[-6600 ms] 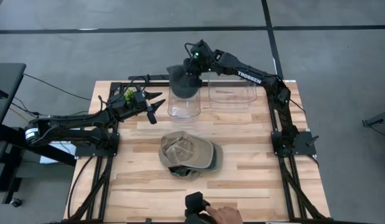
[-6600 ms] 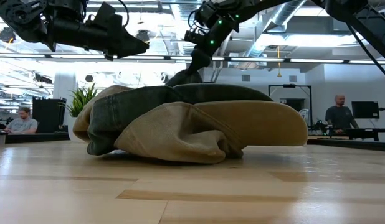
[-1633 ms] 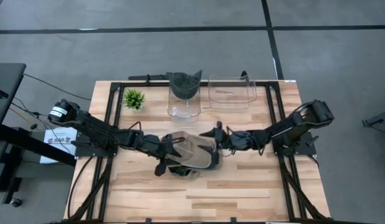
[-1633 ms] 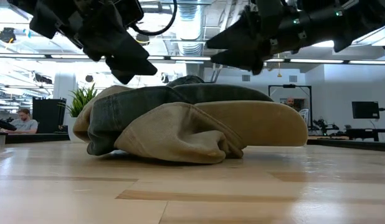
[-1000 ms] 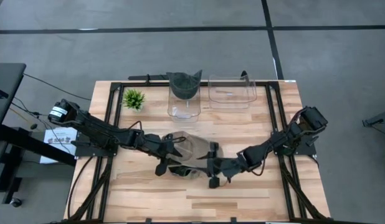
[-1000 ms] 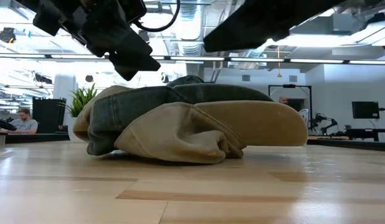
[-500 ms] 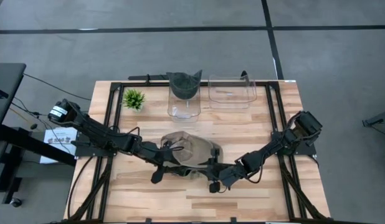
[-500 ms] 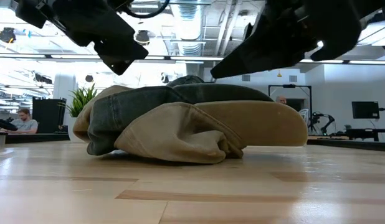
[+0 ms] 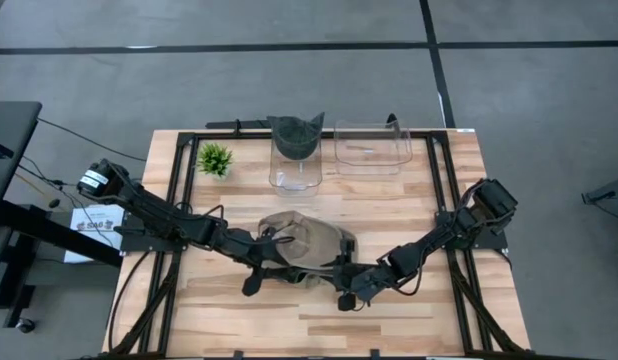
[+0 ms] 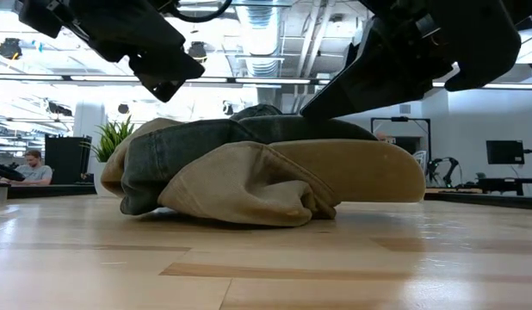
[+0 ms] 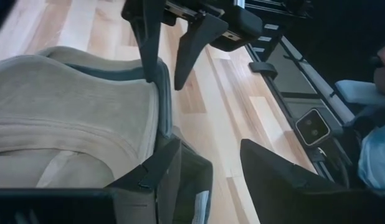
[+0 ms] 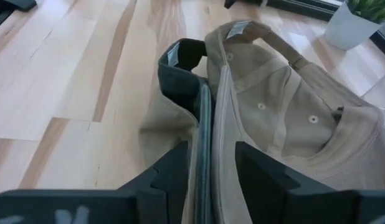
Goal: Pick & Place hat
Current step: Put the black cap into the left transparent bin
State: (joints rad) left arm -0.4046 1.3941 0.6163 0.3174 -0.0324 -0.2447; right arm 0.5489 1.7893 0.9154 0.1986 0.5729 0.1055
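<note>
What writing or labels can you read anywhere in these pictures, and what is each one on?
None can be read.
White sheet beside the table's left edge: dark print, too small to read.
Tag inside the tan hat: pale, no legible text.
Left hand and right hand, both by the hat: no markings legible on either.

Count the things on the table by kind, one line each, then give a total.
Hats: 2, a tan hat on the wood and a dark hat in a bin
Clear bins: 2
Potted plants: 1
Total: 5
</note>
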